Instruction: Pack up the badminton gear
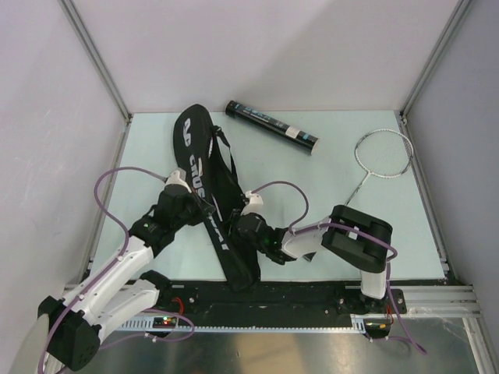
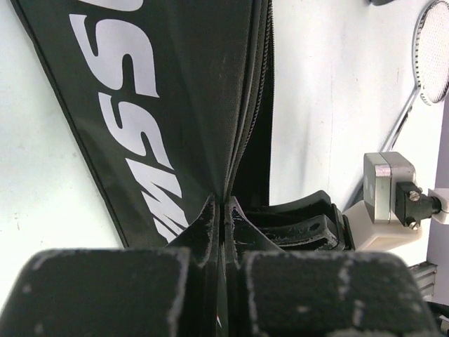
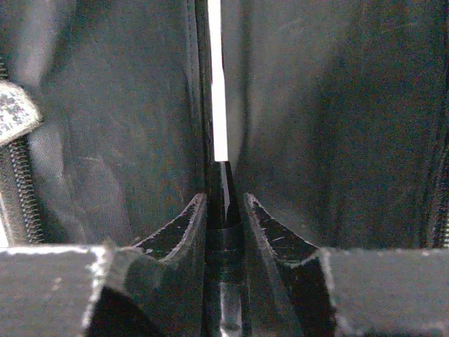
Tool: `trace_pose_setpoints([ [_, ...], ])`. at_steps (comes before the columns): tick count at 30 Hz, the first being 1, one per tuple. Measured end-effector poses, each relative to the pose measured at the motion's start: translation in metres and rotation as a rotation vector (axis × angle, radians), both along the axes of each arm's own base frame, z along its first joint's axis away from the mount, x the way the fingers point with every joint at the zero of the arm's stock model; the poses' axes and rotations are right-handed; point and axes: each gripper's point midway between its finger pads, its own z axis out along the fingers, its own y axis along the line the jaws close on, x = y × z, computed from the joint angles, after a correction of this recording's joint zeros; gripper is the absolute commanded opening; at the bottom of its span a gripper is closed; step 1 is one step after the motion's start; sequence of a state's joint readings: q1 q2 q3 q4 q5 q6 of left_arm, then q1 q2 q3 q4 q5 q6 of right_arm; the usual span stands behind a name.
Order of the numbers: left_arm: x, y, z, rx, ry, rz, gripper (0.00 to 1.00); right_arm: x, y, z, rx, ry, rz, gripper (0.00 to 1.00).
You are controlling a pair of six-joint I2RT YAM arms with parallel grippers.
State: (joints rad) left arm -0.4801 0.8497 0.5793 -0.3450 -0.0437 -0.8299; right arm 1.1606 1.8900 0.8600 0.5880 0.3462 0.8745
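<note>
The long black bag (image 1: 204, 167) lettered in white lies slanted across the table's left half; it also shows in the left wrist view (image 2: 189, 105) and fills the right wrist view (image 3: 105, 105). My left gripper (image 1: 201, 204) is shut on the bag's zip-side edge (image 2: 224, 207). My right gripper (image 1: 240, 226) sits just right of it at the bag's opening, slightly open around a slim black racket handle (image 3: 224, 239) with dark bag cloth on both sides. One racket (image 1: 384, 152) lies at the far right. The dark tube (image 1: 271, 127) lies at the back. No shuttlecocks show.
The table is walled on three sides, with metal posts at the back corners. The bag's black strap (image 1: 228, 160) loops out on its right side. The right arm's elbow (image 1: 357, 238) hangs over the near right of the table. A metal rail (image 1: 312, 300) runs along the near edge.
</note>
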Motion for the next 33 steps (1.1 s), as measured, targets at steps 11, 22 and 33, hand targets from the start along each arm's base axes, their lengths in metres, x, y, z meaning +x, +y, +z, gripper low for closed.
trace_pose_setpoints([
  [11, -0.002, 0.005, -0.013, 0.089, 0.009, -0.049, 0.0, -0.001, -0.038, 0.072, -0.009, 0.023, -0.061, 0.67],
  [22, 0.002, 0.012, -0.023, 0.12, 0.054, -0.102, 0.0, 0.018, -0.185, 0.088, -0.165, 0.219, -0.475, 0.7],
  [33, 0.013, 0.031, -0.028, 0.003, 0.142, -0.022, 0.0, 0.022, -0.303, 0.035, -0.432, 0.433, -0.818, 0.7],
])
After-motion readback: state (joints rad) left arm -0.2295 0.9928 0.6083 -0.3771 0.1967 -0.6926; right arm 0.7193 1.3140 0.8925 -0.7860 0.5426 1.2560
